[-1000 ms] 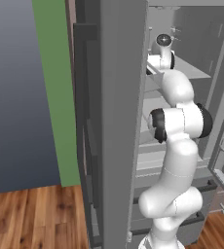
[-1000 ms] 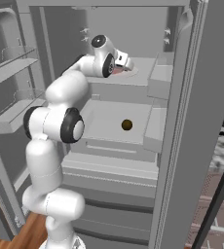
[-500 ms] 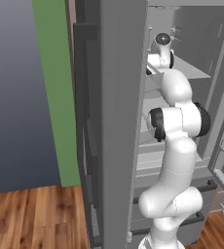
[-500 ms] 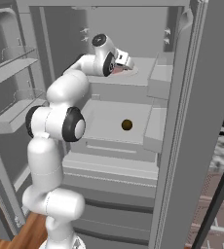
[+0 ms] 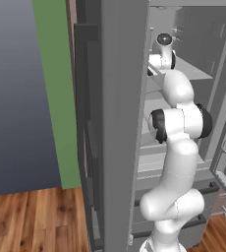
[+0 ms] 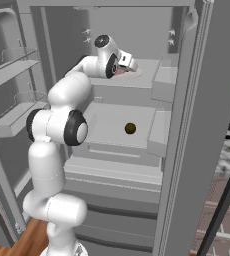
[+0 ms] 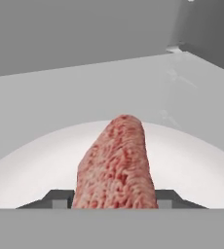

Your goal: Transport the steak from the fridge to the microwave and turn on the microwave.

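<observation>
1. The flat pinkish-red steak [image 7: 116,165] sits between our end effector's [image 6: 123,67] two dark fingertips [image 7: 55,198], pinched, over a round white plate [image 7: 196,165] on the upper shelf [image 6: 147,67] of the tall grey fridge [image 6: 187,125].
2. Compared with a second ago, arm and steak have barely shifted; we judge the grasp is settling.
3. Lifting out comes next.
4. A small dark round item [image 6: 130,128] lies on the shelf below.

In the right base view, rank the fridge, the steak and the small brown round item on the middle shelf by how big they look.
Largest to smallest:
1. The fridge.
2 and 3. The steak and the brown round item look alike in size; the gripper hides most of the steak, so I can't rank them.
</observation>
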